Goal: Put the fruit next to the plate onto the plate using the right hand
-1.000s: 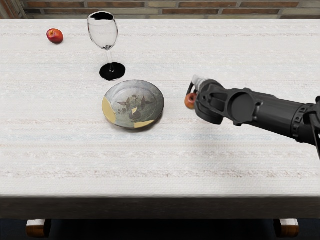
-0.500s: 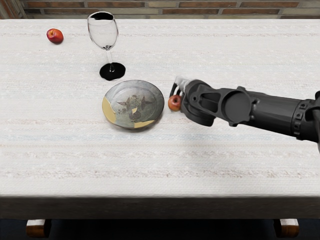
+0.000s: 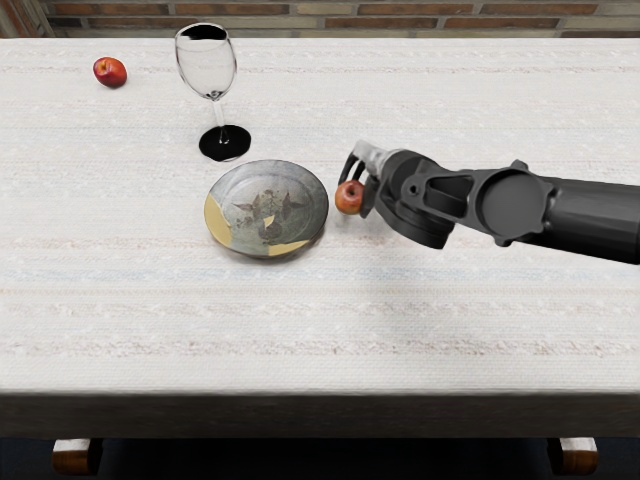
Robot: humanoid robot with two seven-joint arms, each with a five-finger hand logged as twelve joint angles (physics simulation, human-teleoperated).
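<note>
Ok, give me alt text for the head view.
The right hand, reaching in from the right, grips a small red fruit just right of the plate, not yet over it. A wine glass stands behind the plate; a red apple lies far left.

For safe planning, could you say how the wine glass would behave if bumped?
The wine glass stands tall on a thin stem and small foot, so it probably tips easily. Its clear bowl suggests it is fragile.

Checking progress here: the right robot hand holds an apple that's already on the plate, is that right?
No. The head view shows the right robot hand holding the apple beside the right rim of the plate, not on it.
</note>
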